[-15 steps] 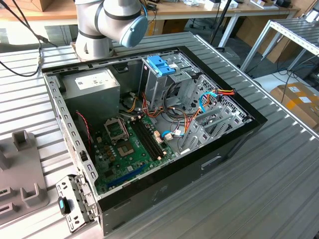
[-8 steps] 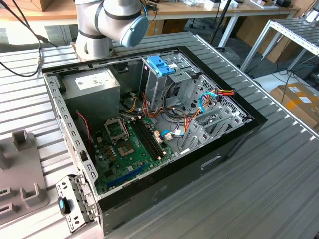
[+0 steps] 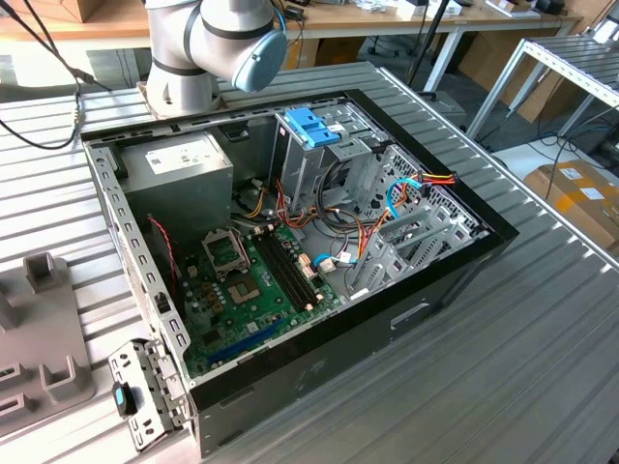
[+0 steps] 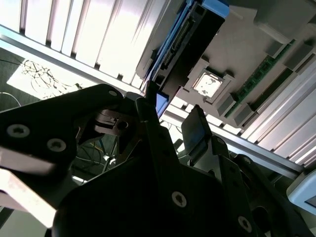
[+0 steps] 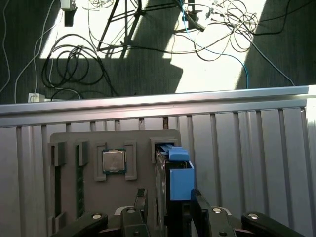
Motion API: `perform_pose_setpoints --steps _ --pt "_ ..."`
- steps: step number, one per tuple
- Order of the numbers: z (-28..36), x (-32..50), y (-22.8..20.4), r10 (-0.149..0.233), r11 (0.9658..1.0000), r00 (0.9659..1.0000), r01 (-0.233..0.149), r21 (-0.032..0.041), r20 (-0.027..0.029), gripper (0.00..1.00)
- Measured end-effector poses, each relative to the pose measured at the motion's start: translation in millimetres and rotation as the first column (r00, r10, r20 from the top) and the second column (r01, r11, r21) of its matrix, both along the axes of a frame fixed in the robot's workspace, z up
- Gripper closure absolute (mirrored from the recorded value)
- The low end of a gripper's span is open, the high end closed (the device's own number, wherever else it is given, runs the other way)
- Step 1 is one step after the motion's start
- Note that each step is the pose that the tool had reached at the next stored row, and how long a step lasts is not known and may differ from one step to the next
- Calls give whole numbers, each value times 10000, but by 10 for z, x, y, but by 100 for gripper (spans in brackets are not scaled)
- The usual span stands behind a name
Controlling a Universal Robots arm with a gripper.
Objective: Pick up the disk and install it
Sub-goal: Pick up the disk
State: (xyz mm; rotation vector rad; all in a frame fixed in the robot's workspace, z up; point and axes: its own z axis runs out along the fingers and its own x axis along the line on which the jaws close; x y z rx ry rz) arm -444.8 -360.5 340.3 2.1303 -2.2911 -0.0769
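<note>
Blue-railed disk [image 5: 176, 180] stands on edge in grey fixture tray [image 5: 69, 139] beside a CPU [image 5: 113, 161]; gripper [image 5: 169, 195] straddles it, jaws spread, not clamped on it.

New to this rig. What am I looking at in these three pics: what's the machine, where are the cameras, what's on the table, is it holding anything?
It is one robot arm standing on a slatted metal table. The exterior view comes from a camera off the arm. It shows an open computer case lying on the table, with its motherboard facing up. Both wrist views come from cameras riding on the arm, looking past its gripper. In them the gripper is right at the disk, a hard drive with blue rails that stands on edge in a slot of a grey tray. A processor chip sits in the pocket beside it. I cannot tell whether the disk is gripped yet.
</note>
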Motion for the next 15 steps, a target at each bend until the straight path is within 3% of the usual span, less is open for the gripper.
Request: perform_pose_setpoints --steps 4,11,15 --pt "-10 0 5 -1 10000 10000 1 1 2 52" --pt "-23 -1 70 23 10000 10000 -23 0 0 52" --pt "-28 -6 76 200 9998 9998 -200 -1 -2 52"
